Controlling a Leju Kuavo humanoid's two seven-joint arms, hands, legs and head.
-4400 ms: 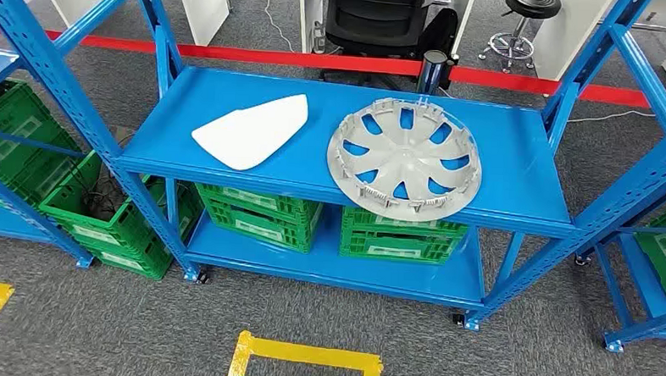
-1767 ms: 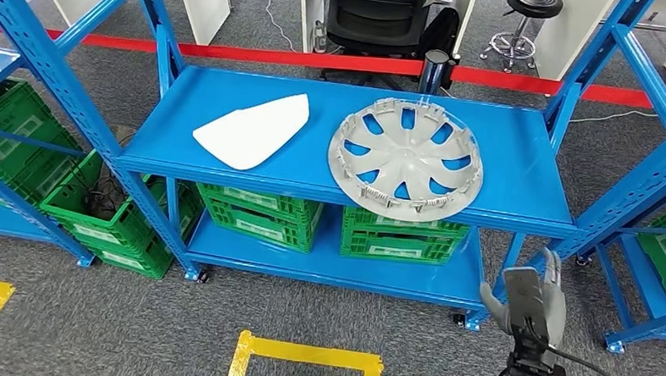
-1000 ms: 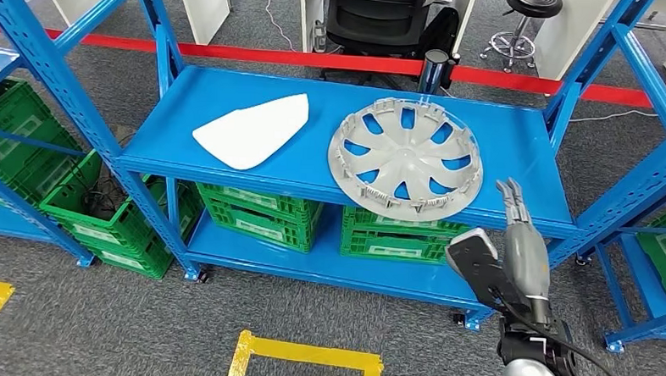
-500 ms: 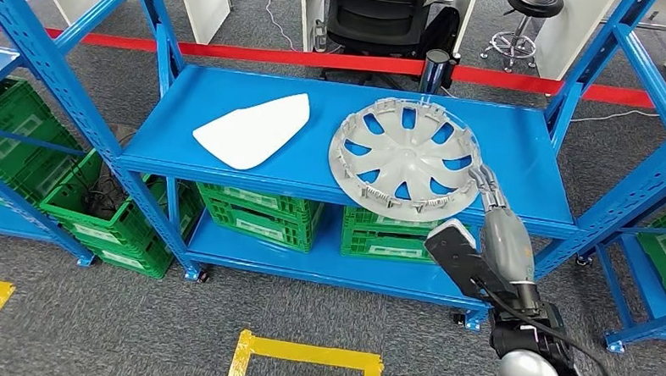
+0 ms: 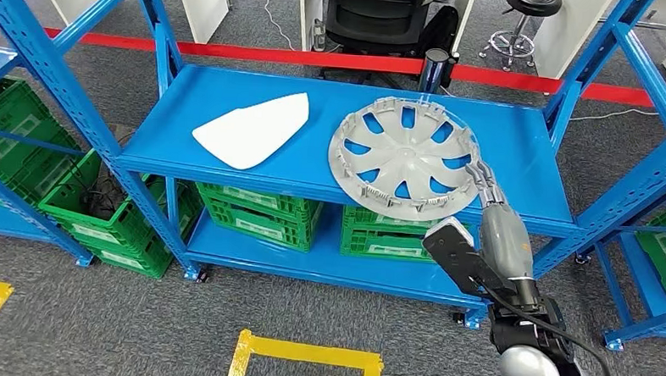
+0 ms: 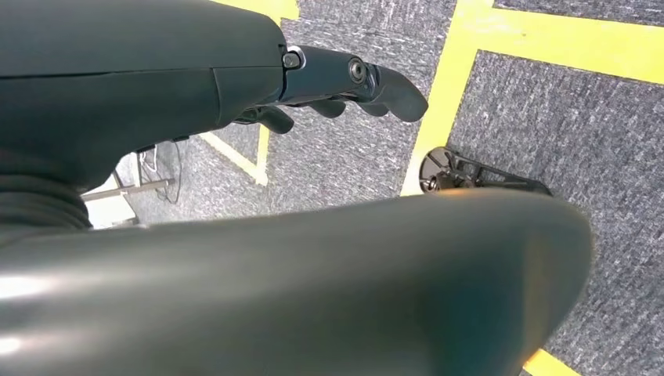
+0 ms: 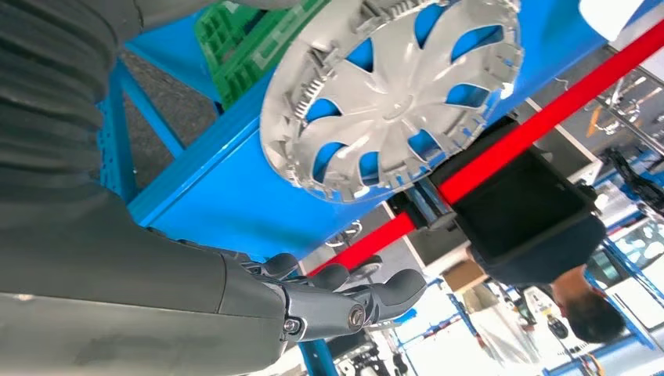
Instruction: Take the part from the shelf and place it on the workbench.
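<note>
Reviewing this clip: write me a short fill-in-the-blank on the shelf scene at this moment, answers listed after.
1. The grey hubcap lies on the ____ level of the blue shelf.
2. The robot's ____ hand reaches toward the hubcap's rim.
3. The flat white panel lies to the ____ of the hubcap in the head view.
4. The crates on the lower level are ____ in colour.

Missing words: upper; right; left; green

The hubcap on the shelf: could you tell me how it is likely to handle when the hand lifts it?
The hubcap looks like thin moulded plastic with open spokes, so probably light and fairly stiff. The small clips round its rim may snap if squeezed. It overhangs the shelf's front edge, so a push from the right hand might tip it off.
</note>
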